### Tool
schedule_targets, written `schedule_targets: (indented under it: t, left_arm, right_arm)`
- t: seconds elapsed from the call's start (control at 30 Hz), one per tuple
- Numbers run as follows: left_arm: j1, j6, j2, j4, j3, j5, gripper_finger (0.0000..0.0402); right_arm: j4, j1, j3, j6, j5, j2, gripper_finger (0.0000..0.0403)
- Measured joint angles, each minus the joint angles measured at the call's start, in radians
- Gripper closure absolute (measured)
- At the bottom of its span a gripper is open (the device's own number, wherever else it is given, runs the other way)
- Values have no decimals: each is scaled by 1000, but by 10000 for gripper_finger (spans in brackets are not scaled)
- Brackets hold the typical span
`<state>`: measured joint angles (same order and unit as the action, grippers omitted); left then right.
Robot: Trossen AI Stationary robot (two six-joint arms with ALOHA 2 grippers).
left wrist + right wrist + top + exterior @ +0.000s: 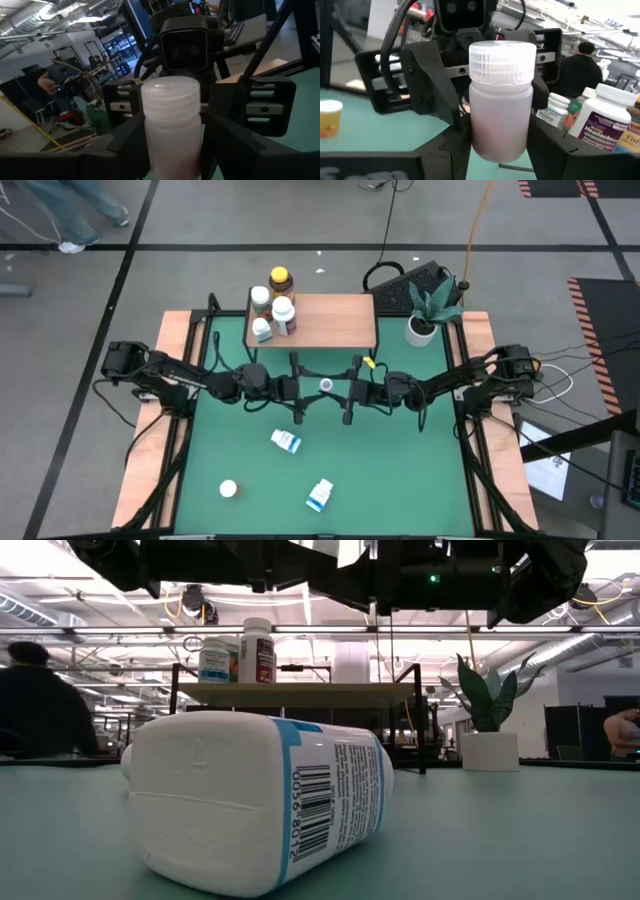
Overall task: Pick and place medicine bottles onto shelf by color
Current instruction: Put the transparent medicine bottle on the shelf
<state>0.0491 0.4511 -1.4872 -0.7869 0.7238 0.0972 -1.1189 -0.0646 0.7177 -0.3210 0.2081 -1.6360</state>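
Facing each other above the table [400,470], both tools meet mid-air before the shelf [330,320]. Note the right tool [338,388] clamped on the upright white bottle [326,384], cap up; the left tool [305,389] brackets it, grip undetermined.

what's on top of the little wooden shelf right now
Four medicine bottles stand clustered at one end of the shelf: an amber one and three white-capped ones. The rest of the top is bare. The low view shows only three; the other is hidden behind them.
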Motion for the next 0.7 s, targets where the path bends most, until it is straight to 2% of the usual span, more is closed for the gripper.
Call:
schedule_targets:
  t: [0.4, 0.7]
  left_arm:
    - [-8, -13, 1, 5, 0, 2, 250]
    - [-18, -59, -2, 12, -1, 36, 231]
  right_arm:
    - [4, 7, 0, 21, 0, 0, 245]
    - [49, 32, 0, 109, -4, 2, 208]
